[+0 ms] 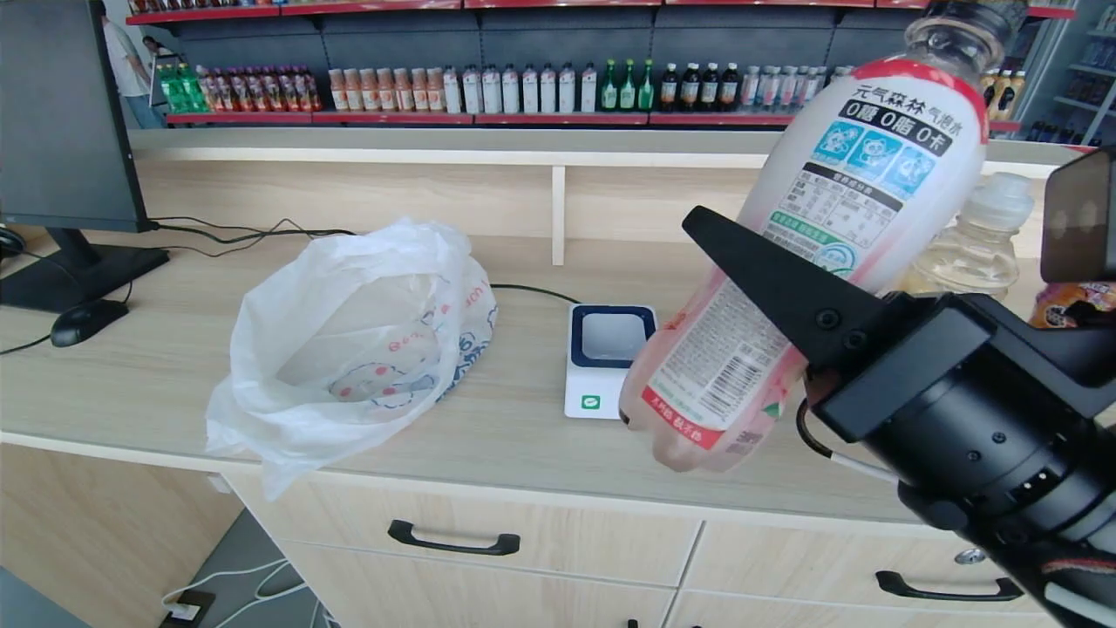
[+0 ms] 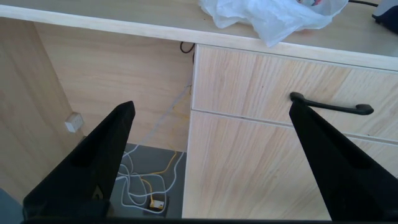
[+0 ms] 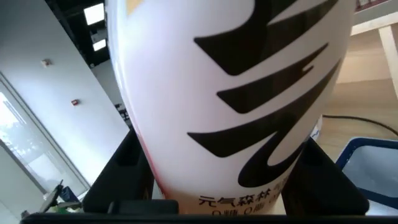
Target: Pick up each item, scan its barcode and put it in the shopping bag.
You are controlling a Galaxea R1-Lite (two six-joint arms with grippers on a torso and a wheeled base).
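Note:
My right gripper [image 1: 785, 296] is shut on a pink drink bottle [image 1: 811, 235] with a white label, held tilted above the counter with its base low and its barcode facing the head camera. The bottle's base hangs just right of the white and blue barcode scanner [image 1: 608, 358]. In the right wrist view the bottle [image 3: 230, 93] sits between the fingers [image 3: 130, 168]. The white plastic shopping bag [image 1: 357, 340] lies open on the counter, left of the scanner. My left gripper [image 2: 211, 162] stands open below the counter's front edge, facing the drawer fronts, with the bag [image 2: 273, 15] above it.
A clear bottle of yellowish drink [image 1: 976, 244] and a dark packet [image 1: 1068, 301] stand behind my right arm. A monitor [image 1: 65, 131] and a mouse [image 1: 85, 321] sit at the counter's left. Drawer handles [image 1: 453, 541] line the front. Cables [image 2: 146, 186] lie on the floor.

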